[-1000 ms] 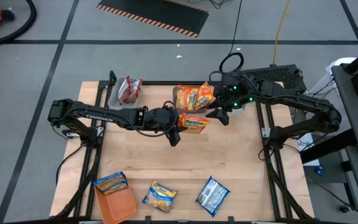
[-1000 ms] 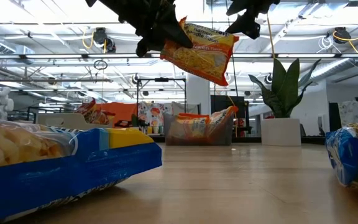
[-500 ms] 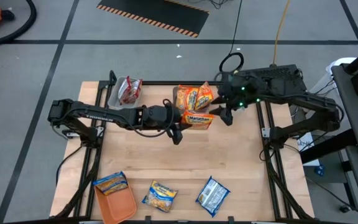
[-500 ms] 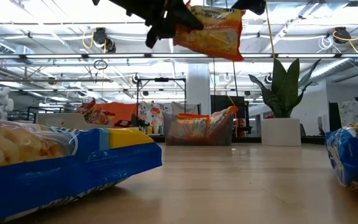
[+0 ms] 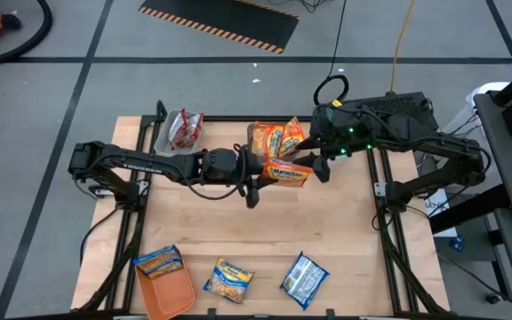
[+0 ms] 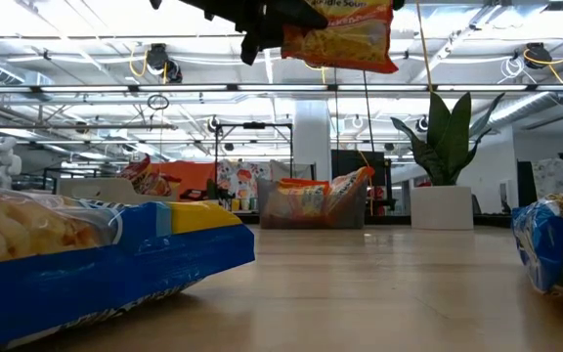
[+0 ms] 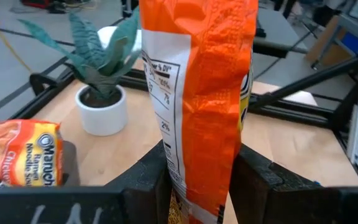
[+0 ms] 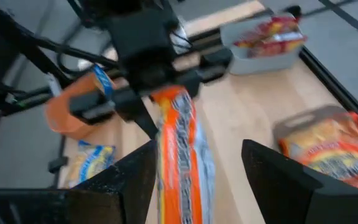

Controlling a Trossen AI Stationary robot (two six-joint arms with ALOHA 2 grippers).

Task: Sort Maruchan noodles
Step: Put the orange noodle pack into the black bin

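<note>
Noodles — an orange Maruchan packet [image 5: 288, 172] — hang above the bench [image 5: 327, 231], pinched in the narrow jaws of the left gripper [image 7: 199, 177]. The right gripper [image 5: 320, 161] sits at the packet's far end, jaws wide, straddling but not gripping. A clean handover wants the right closing firmly before the left lets go.

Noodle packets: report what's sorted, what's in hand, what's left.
Done: red packets in the grey bin, orange packets in the back bin.
In hand: left claw grips an orange packet aloft; open right claw straddles it.
Left: two loose blue packets up front.
</note>
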